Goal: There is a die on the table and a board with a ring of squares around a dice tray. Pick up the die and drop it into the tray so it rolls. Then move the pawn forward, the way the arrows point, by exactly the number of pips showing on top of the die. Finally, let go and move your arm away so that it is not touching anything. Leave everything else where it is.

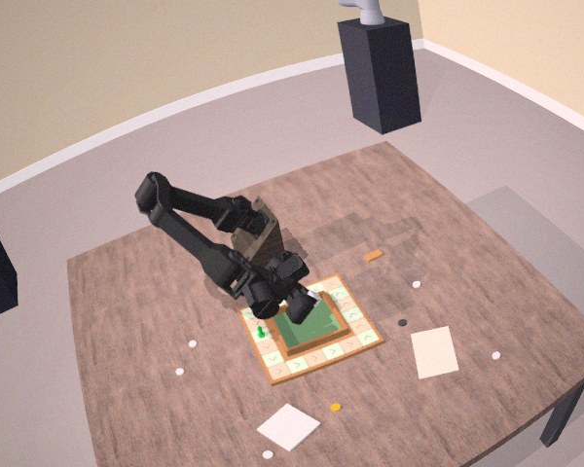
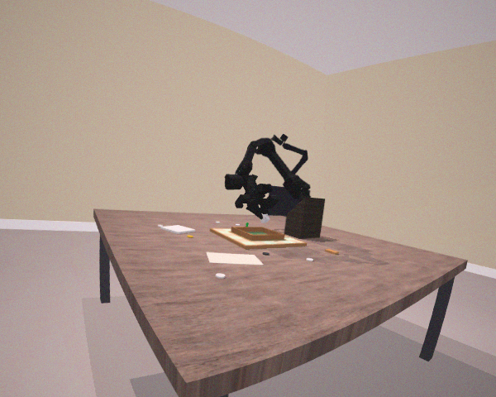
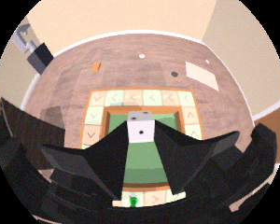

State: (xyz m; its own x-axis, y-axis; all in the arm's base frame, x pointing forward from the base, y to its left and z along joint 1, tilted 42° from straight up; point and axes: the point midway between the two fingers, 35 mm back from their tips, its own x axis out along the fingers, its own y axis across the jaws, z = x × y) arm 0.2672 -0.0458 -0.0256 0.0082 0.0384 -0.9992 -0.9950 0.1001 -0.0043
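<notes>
The white die (image 3: 139, 129) is pinched in the claw (image 3: 140, 144) above the green-floored tray (image 1: 316, 321), 1 pip facing the wrist camera. The board (image 1: 327, 352) of arrowed squares lies flat on the surface. The green pawn (image 1: 259, 331) stands upright on a left-side square.
</notes>
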